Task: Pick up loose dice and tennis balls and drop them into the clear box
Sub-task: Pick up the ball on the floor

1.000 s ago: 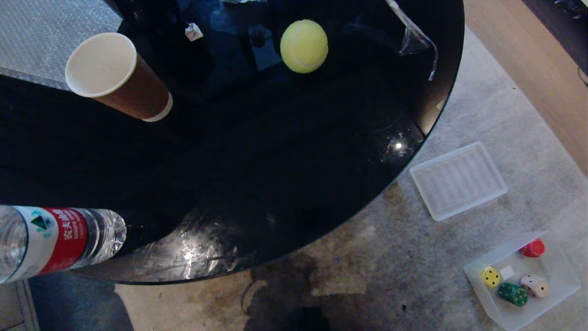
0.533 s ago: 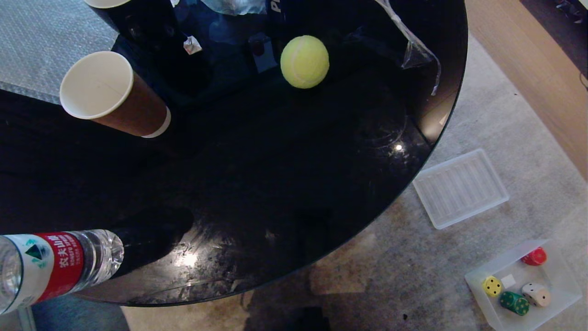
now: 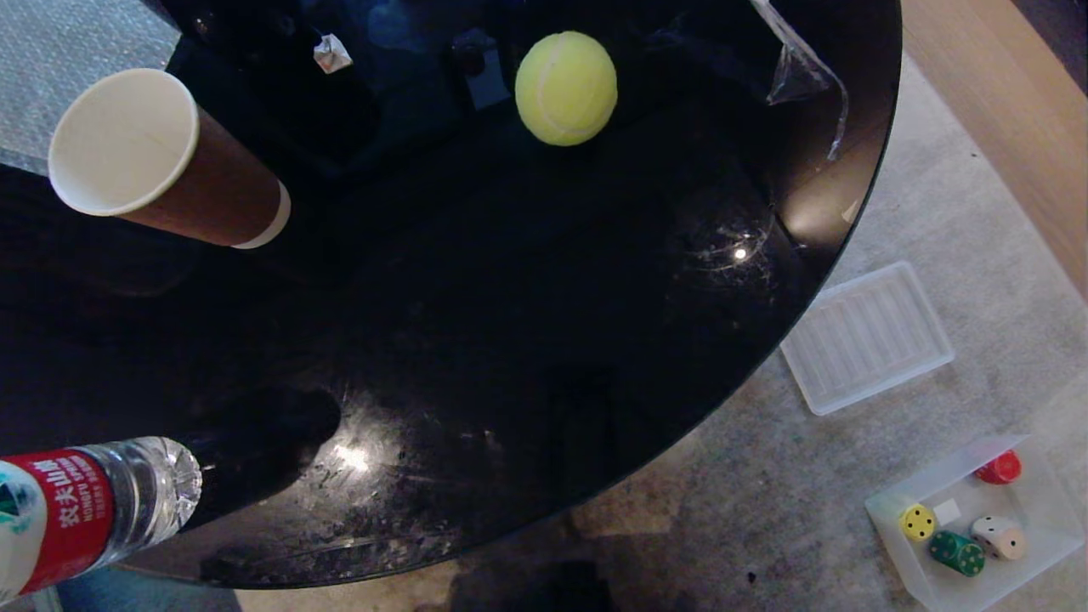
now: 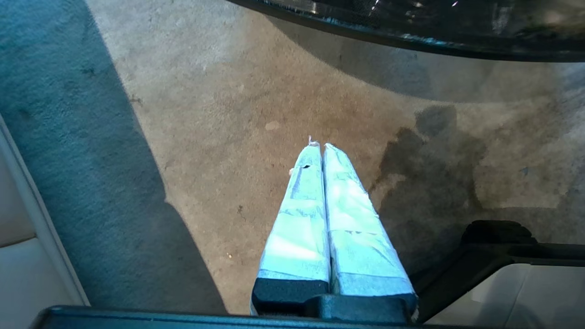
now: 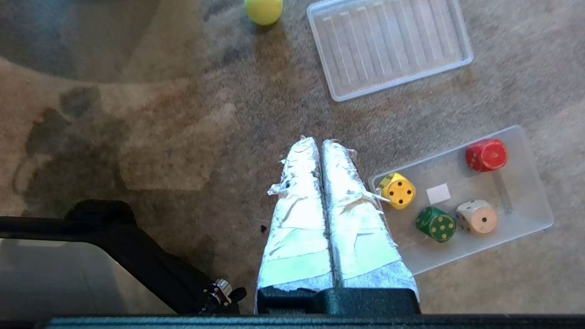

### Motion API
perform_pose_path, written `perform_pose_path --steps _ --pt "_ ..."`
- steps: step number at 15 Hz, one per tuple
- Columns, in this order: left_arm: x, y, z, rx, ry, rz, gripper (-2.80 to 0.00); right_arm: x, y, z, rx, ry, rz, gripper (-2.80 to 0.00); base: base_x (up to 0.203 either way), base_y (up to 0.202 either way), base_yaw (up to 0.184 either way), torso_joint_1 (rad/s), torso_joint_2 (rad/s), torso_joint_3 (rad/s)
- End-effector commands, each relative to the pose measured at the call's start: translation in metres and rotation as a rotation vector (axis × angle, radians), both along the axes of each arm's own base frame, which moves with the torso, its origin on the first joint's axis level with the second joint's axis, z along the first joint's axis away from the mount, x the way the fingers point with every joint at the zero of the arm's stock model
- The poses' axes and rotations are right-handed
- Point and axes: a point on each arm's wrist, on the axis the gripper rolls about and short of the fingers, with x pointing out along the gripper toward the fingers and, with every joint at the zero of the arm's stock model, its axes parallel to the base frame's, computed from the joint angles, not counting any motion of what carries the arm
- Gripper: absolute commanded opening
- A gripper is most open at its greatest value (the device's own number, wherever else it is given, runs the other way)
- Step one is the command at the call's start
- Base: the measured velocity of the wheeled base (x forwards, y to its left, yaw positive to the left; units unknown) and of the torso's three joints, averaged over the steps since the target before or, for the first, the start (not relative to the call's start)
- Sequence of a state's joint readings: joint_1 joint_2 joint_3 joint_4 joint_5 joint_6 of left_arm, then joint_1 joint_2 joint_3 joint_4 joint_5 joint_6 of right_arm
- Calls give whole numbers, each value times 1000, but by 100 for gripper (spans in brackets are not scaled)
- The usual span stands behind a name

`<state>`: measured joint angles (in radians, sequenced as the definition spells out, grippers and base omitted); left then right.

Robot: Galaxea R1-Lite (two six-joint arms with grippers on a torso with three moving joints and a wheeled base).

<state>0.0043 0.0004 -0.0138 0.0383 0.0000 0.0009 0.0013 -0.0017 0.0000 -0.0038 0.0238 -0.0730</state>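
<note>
Head view looked down on a round black glossy worktop point(image 3: 527, 340) with one tennis ball point(image 3: 566, 87) sitting on it near the far side, a brown paper cup point(image 3: 161, 166) to its left, and a water bottle point(image 3: 81, 510) at the near left edge. On the carpet right of the worktop lay the clear box point(image 3: 1050, 544), holding four dice: yellow die point(image 3: 917, 522), green die point(image 3: 957, 552), beige die point(image 3: 998, 537), red die point(image 3: 1000, 467). Ribbed lid point(image 3: 867, 336) lay flat on the carpet just beyond the box. Right wrist view showed a second tennis ball point(image 5: 263, 10) on the carpet near the lid. Left end effector point(image 4: 320, 148) hung over bare carpet, fingers clenched together, holding nothing. Right end effector point(image 5: 319, 144) was likewise clenched and empty, beside the box's yellow-die end.
</note>
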Motion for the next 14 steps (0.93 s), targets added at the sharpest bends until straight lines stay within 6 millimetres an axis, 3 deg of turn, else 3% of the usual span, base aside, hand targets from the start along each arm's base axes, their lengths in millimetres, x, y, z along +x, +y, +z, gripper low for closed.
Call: perform_pose_path --steps 1,4,6,8,11,14 --pt "0 0 0 1 0 0 -280 0 0 0 1 3 0 -280 0 0 0 -1 2 -39" --pt "0 0 0 2 1 0 -280 -1 0 4 5 -12 -4 -280 0 0 0 2 2 -21" --pt "0 0 0 2 1 0 -280 -5 0 33 22 -35 -2 -280 0 0 0 0 0 0" --pt "0 0 0 2 1 0 -280 3 0 78 85 43 -3 -280 0 0 0 0 0 0" --pt "0 0 0 2 0 0 -280 64 0 131 193 292 -27 -280 0 0 0 0 0 0" --pt "0 0 0 2 1 0 -280 137 0 144 239 437 -47 -280 0 0 0 0 0 0"
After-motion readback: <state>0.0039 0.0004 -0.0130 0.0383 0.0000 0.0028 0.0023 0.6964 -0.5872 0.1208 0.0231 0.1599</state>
